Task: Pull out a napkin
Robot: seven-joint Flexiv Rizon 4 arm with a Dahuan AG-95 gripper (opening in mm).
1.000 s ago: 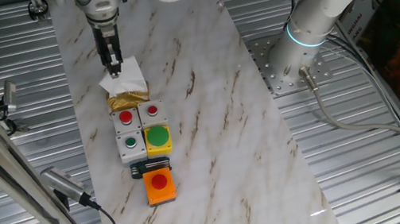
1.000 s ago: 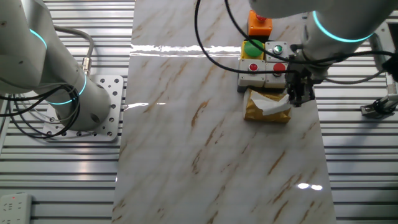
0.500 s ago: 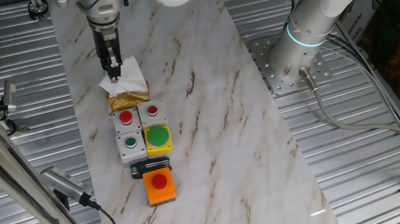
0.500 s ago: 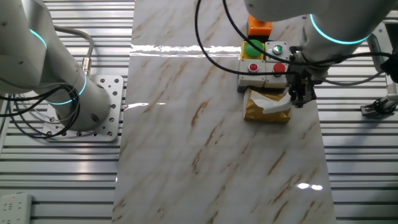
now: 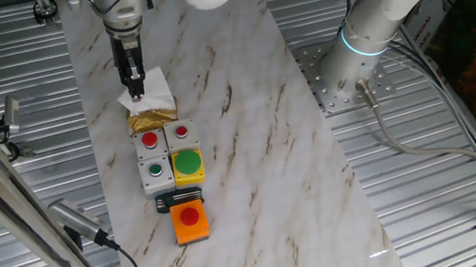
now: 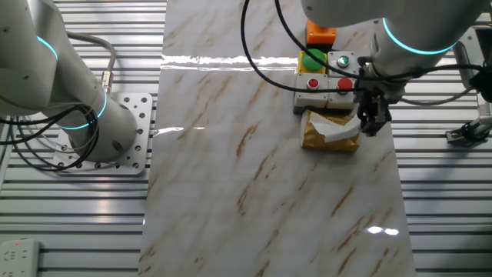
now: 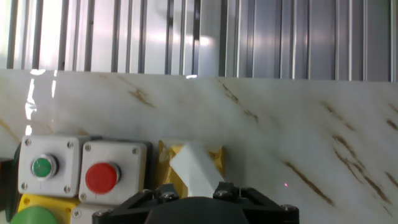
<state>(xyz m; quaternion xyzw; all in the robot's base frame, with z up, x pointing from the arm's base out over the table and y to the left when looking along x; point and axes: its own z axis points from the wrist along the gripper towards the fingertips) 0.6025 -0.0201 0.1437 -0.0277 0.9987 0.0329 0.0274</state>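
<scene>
The table (image 5: 263, 157) is a marble-patterned white slab with brown veins, laid across ribbed metal decking. Directly under the gripper (image 5: 135, 90) lies the gold foil packet (image 5: 150, 120), flat on the slab, with the napkin (image 5: 157, 90) sticking out of it at the fingertips. Just past the packet from the gripper, and seemingly touching it, sit two grey button boxes (image 5: 159, 145) side by side, then a yellow box with a green button (image 5: 187, 164), then an orange box with a red button (image 5: 190, 221) farthest away.
</scene>
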